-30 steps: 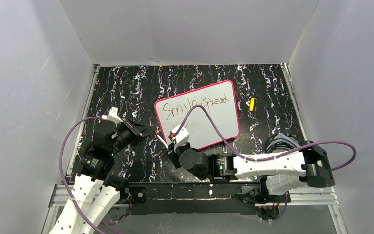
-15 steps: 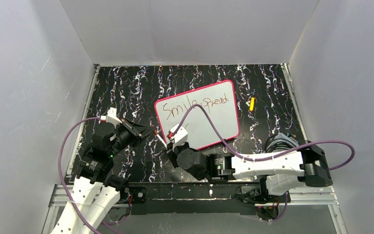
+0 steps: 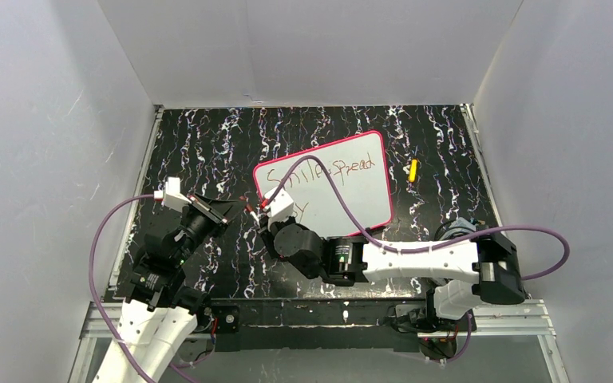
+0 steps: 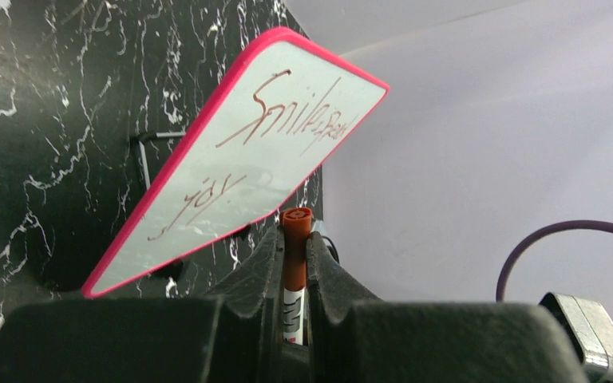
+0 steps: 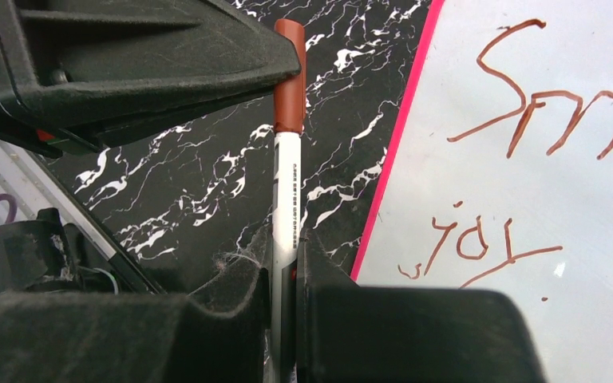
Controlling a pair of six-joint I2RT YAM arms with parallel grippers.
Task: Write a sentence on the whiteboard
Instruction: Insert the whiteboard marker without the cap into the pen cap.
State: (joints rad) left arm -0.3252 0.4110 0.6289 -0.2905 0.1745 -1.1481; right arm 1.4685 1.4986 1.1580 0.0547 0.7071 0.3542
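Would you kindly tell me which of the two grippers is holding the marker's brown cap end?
The left gripper pinches the brown cap; the right gripper holds the white barrel instead.

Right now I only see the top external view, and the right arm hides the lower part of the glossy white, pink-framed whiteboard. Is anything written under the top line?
Observer: Yes. The right wrist view shows the red-brown handwritten sentence has a second line, "joy", on the whiteboard.
Operator: What is between the two grippers?
Observer: A white marker pen, held at both ends. The right gripper has its jaws shut on the barrel, and the left gripper has its jaws shut on the red-brown cap.
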